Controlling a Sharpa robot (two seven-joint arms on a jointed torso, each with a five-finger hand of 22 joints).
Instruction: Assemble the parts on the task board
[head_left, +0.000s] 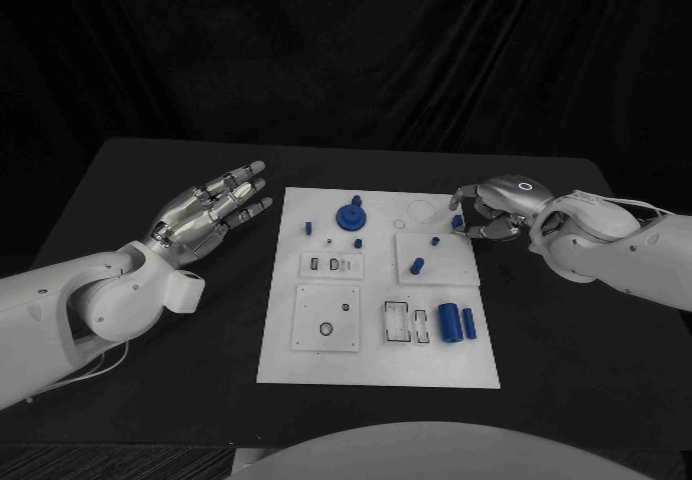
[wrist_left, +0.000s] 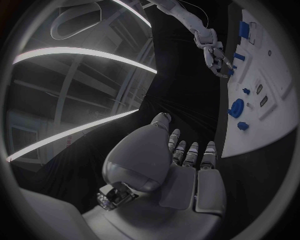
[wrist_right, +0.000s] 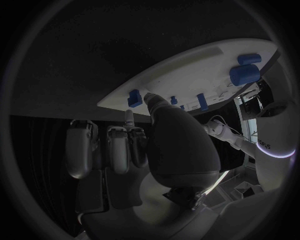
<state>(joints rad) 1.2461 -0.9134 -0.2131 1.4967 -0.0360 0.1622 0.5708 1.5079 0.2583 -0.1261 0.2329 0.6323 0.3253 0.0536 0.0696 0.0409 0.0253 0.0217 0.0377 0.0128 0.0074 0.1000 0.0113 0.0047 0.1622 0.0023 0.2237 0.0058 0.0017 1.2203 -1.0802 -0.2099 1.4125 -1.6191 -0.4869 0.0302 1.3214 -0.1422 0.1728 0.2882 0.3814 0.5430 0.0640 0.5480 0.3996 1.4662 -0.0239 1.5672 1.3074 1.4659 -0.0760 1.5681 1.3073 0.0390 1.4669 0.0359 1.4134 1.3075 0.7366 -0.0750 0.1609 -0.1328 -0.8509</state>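
Fingers (head_left: 473, 224) of the right hand (head_left: 495, 205) curl at the task board's (head_left: 378, 330) far right edge, perhaps pinching a small blue part (head_left: 457, 222); left hand (head_left: 209, 207) hovers spread over the desk (head_left: 159, 400).

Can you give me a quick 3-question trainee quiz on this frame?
1. True or false: the left hand holds a blue part.
2. Which hand is at the task board's far right edge, by a small blue part? A) left B) right
3. The two blue cylinders lie near which side of the board, seen from the head view?

Key: 1 false, it is open beside the board. 2 B, the right hand. 3 right side.
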